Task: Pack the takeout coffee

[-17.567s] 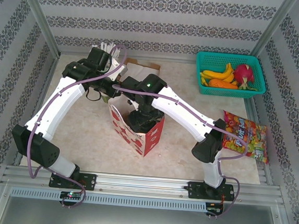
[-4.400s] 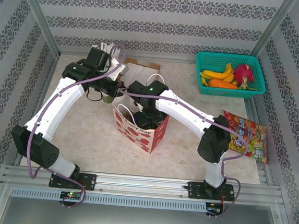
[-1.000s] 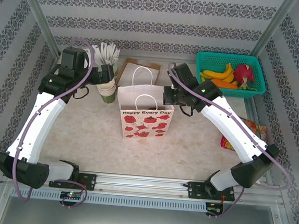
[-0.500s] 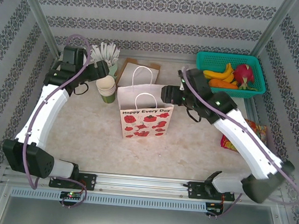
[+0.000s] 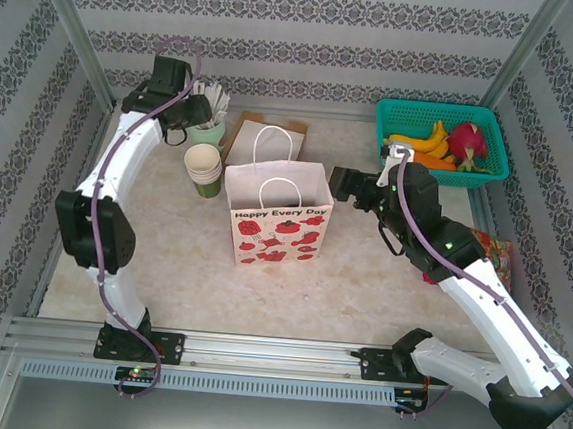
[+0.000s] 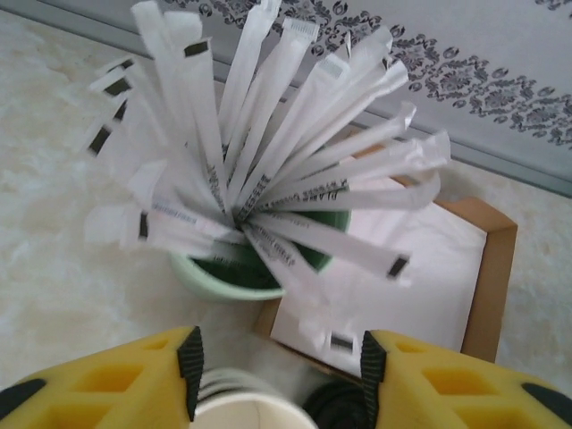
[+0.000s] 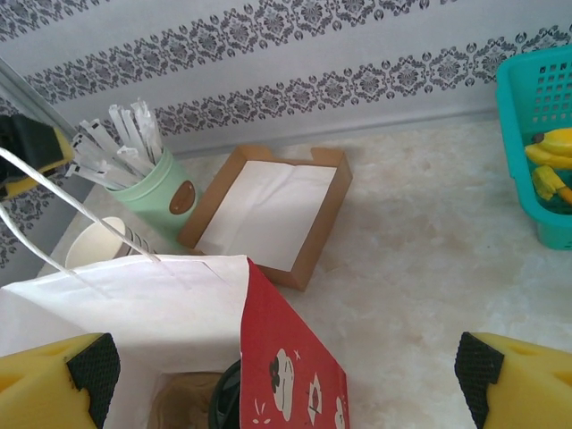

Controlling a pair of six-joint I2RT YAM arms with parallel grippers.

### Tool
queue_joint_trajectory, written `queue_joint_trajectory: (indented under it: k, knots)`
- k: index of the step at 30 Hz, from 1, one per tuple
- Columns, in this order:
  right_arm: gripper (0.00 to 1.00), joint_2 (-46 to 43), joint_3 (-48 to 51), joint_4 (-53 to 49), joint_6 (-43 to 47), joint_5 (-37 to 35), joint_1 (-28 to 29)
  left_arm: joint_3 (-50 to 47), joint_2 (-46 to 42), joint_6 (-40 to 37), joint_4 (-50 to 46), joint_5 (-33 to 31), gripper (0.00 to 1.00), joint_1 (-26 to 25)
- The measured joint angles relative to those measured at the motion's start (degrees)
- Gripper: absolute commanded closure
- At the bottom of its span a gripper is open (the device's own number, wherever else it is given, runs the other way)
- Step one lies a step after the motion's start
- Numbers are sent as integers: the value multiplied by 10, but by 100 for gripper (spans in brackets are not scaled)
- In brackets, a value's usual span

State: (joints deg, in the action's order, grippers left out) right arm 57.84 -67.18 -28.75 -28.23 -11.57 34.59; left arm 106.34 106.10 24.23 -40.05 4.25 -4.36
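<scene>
Grips released, empty — our left gripper (image 6: 279, 375) over the mint-green cup of white sticks (image 6: 206, 275), right gripper (image 7: 277, 393) at the white paper bag's (image 5: 275, 229) two o'clock.

Only one line reads clearly for you: "Happy Every Day", printed across the top of the front panel of the white paper bag (image 5: 276, 232), mid-table in the overhead view.

Wrapped sticks (image 6: 268, 170) in the mint cup (image 6: 201, 273), at 11 o'clock from the bag: dark lettering runs lengthwise along several wrappers, too blurred to read.

Brown oval label (image 7: 181, 198) on the side of that cup: you can't make out any wording.
</scene>
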Motion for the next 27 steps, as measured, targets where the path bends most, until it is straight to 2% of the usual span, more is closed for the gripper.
queue_joint_trajectory:
  k: [7, 15, 20, 24, 27]
  knots:
    - [2, -7, 11, 13, 1, 0, 0, 68, 71, -2, -19, 8, 62, 0]
    - [2, -22, 17, 16, 1, -2, -4, 73, 80, -6, -33, 13, 78, 0]
    - [2, -22, 17, 16, 1, -2, -4, 73, 80, -7, -33, 12, 79, 0]
    - [2, -22, 17, 16, 1, -2, -4, 73, 80, -9, -37, 10, 76, 0]
    - [2, -22, 17, 15, 1, -2, -4, 73, 80, -10, -37, 10, 85, 0]
